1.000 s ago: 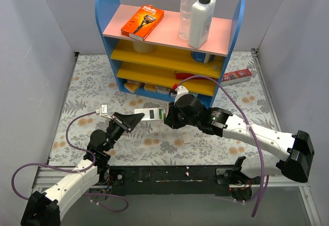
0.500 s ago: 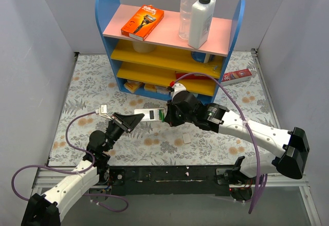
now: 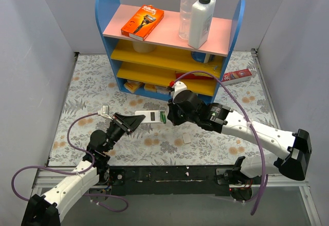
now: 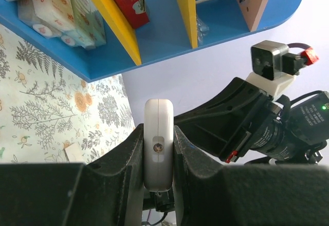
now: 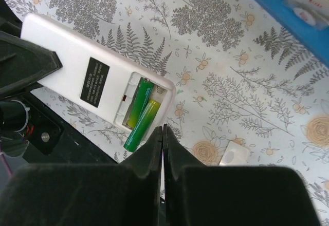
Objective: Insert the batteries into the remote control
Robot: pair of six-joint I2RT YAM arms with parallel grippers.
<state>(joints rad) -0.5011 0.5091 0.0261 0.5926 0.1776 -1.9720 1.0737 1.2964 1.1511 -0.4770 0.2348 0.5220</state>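
Observation:
My left gripper [image 3: 134,119] is shut on one end of the white remote control [image 3: 150,116] and holds it above the table, back side up. The left wrist view shows that end [image 4: 158,149] clamped between the fingers. In the right wrist view the remote [image 5: 77,67] has its compartment open. One green battery [image 5: 139,100] lies in it. A second battery [image 5: 140,127] lies slanted beside it, its end sticking out past the remote's edge. My right gripper [image 5: 163,129] is shut and empty, its tips right beside the slanted battery; it also shows in the top view [image 3: 172,117].
A small loose white plastic piece [image 5: 234,154] lies on the floral mat, also seen from the top [image 3: 186,139]. The blue and yellow shelf [image 3: 169,56] with a razor carton and bottles stands behind. A red-and-white carton [image 3: 236,75] lies at the back right.
The right gripper has shifted slightly at the remote's open end, and the remote has stayed at about the same height. The left gripper keeps its hold.

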